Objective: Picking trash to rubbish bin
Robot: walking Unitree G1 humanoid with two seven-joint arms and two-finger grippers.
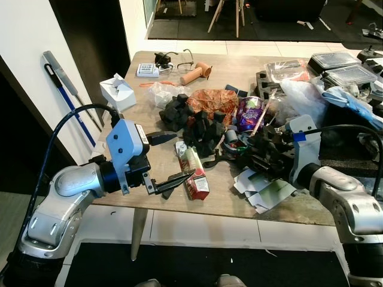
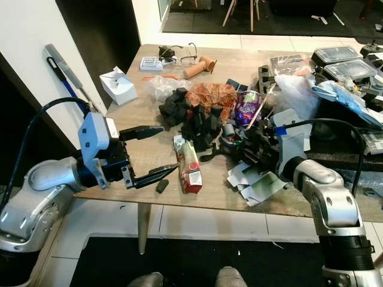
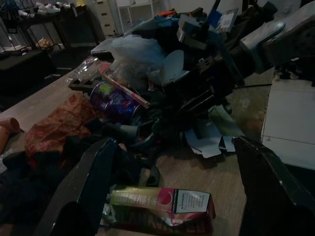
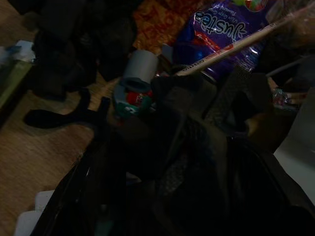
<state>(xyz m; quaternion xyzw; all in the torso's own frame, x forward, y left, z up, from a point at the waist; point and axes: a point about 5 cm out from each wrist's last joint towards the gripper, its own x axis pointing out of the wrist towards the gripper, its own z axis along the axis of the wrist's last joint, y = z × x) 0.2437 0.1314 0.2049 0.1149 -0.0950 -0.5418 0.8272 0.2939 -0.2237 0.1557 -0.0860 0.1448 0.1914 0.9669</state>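
Wooden and pale, the bench (image 1: 233, 197) in the left eye view carries a heap of litter: a red-and-green crushed drink carton (image 1: 192, 173) lies near its front edge, with black foam chunks (image 1: 200, 128) and a crinkled orange wrapper (image 1: 212, 101) behind it, a purple snack bag (image 1: 249, 112) to the right, and a white tissue box (image 1: 117, 91) at the left edge. Just left of the carton hangs the left end effector (image 1: 164, 158), its two black fingers spread wide with nothing between them. From the right eye view, the right end effector (image 2: 254, 149) is buried in a dark tangle of trash beside white paper scraps (image 2: 254, 179); whether its fingers are parted or closed cannot be told. Along the left wrist view, both spread fingers (image 3: 86, 187) frame the carton (image 3: 162, 209) lying on its side ahead of them. Dim as it is, the right wrist view shows a grey tape roll (image 4: 138, 73), the purple bag (image 4: 221, 34) and a dark bundle right at the fingers.
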